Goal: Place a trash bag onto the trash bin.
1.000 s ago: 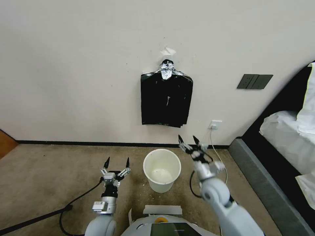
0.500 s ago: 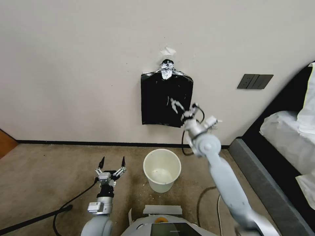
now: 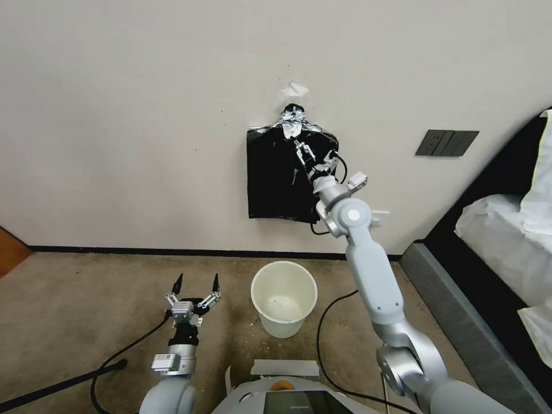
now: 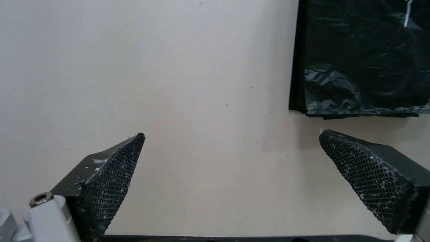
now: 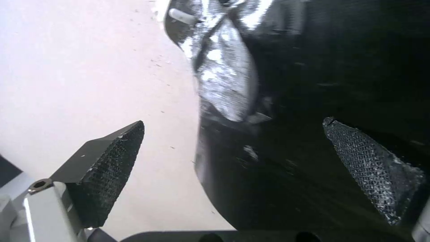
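Nearest, low on the left over the carpet: left gripper [image 3: 195, 283], parked, fingers spread wide, nothing between them. Just beside it to the right, standing upright on the floor: the trash bin [image 3: 284, 299], cream-white, unlined, no bag on its rim yet.

Farther, raised to the wall: right gripper [image 3: 313, 155], released, fingers parted, poised at the upper part of the hanging black bundle of bags [image 3: 290, 178], near the silver foil-taped top [image 3: 292, 122]. From the right wrist view, one pad [image 5: 112, 168] over bare wall and the other over black film, so seemingly straddling the bundle's edge; touching or just short of it, hard to say. No single trash bag separated from the bundle so far.

Risks from here, as judgement: closing on several layers at once and pulling more than one bag; thin glossy film slipping out from the pads; a hard tug tearing the foil tape and dropping the whole bundle; a pinch landing on foil rather than on film. Cable [image 3: 333, 333] trailing across the floor beside the bin could also snag as the arm comes down.

Farthest right on the wall: dark switch plate [image 3: 447, 142] and white socket [image 3: 378, 218]. No brand, label or writing legible anywhere.
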Tool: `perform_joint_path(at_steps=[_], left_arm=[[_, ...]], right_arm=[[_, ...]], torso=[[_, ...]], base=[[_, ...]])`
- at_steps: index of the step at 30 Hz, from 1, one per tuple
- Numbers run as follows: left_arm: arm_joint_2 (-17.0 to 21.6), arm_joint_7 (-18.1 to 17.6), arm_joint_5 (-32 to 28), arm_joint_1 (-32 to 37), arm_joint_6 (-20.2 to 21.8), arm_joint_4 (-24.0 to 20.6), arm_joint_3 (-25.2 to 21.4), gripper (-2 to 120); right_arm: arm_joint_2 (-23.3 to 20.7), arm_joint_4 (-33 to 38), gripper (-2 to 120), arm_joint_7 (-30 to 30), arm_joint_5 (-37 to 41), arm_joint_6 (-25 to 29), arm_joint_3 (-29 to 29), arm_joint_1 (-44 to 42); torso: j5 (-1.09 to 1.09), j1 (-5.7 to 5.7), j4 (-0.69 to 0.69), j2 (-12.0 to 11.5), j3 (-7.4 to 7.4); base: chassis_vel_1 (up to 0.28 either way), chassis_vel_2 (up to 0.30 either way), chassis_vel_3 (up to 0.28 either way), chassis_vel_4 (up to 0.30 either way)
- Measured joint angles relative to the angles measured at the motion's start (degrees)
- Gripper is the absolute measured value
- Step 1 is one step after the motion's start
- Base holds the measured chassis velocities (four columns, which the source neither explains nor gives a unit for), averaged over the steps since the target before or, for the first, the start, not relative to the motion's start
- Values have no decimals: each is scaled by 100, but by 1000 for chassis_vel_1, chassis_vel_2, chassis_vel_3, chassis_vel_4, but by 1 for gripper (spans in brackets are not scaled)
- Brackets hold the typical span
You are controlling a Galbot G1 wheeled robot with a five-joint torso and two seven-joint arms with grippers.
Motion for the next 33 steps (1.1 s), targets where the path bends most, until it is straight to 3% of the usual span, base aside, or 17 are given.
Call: perform_joint_path(at_steps=[14, 33], left_arm=[[5, -43, -43, 9, -2, -3, -160, 100], [19, -85, -119, 47, -19, -80, -152, 100]], right_arm=[[272, -297, 97, -238, -41, -18, 34, 560], [323, -432, 29, -221, -134, 4, 92, 558]], torso=[[0, 0, 0, 0, 0], [0, 0, 0, 0, 0]], base=[[0, 0, 0, 0], [0, 0, 0, 0]])
